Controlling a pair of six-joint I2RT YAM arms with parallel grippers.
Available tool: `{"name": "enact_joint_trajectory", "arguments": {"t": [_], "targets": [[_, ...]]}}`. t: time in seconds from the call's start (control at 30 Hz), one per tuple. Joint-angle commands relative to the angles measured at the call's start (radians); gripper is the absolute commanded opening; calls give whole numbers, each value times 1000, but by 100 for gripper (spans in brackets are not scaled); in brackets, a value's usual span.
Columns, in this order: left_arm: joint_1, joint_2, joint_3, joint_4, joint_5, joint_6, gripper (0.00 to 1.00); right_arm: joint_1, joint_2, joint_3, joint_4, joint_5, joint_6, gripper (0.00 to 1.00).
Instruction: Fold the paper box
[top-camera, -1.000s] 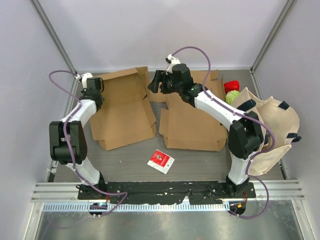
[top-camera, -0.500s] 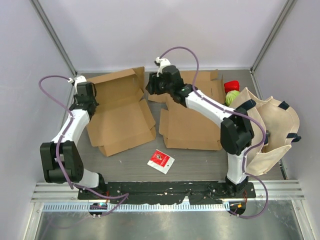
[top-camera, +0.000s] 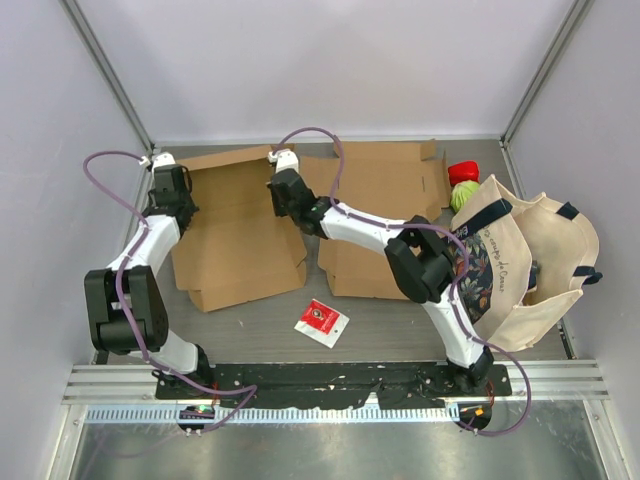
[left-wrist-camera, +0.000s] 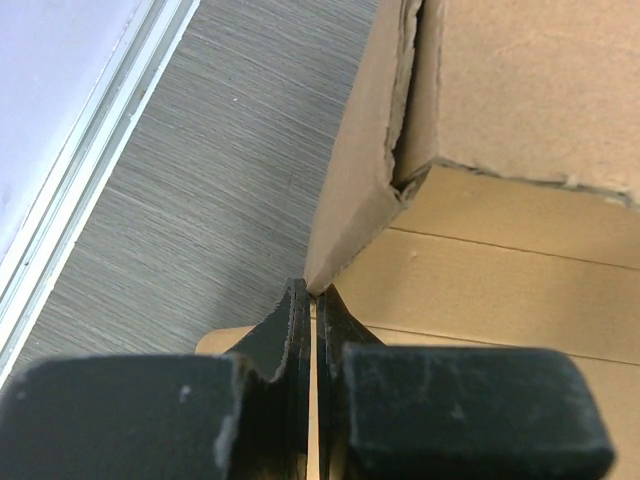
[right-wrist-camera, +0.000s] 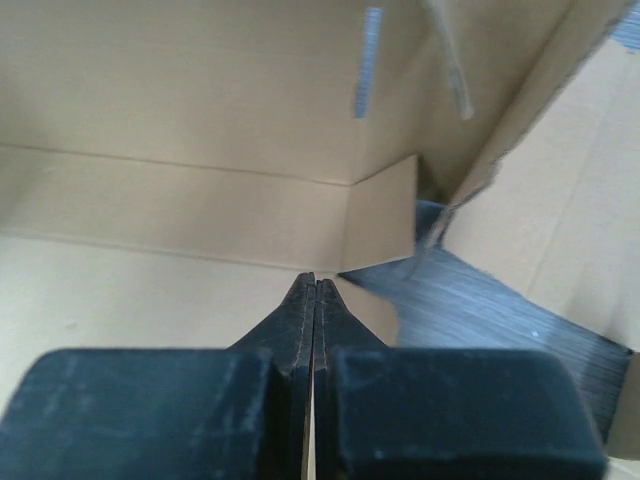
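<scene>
Pinching the paper box (top-camera: 235, 235) edge, left hand (left-wrist-camera: 312, 292); right hand (right-wrist-camera: 315, 282) closed tight by its opposite wall

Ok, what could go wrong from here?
The left gripper pinches the left cardboard box only at a thin wall edge, beside a ragged corner; pulling might tear it or slip. The right gripper looks shut at the box's right side, perhaps gripping nothing. The right arm reaches over the second flat box and might drag it.
</scene>
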Motion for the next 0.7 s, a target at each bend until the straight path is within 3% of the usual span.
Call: {"name": "enact_joint_trajectory", "arguments": {"t": [0.0,0.23,0.67], "targets": [[2,-1,21,82,10,9,0,-22,37,74,90,168,-41,1],[2,5,24,85,17,8,0,-56,103,100,110,240,-67,1],[2,19,33,77,42,-6,0,-99,169,113,176,76,-41,1]]}}
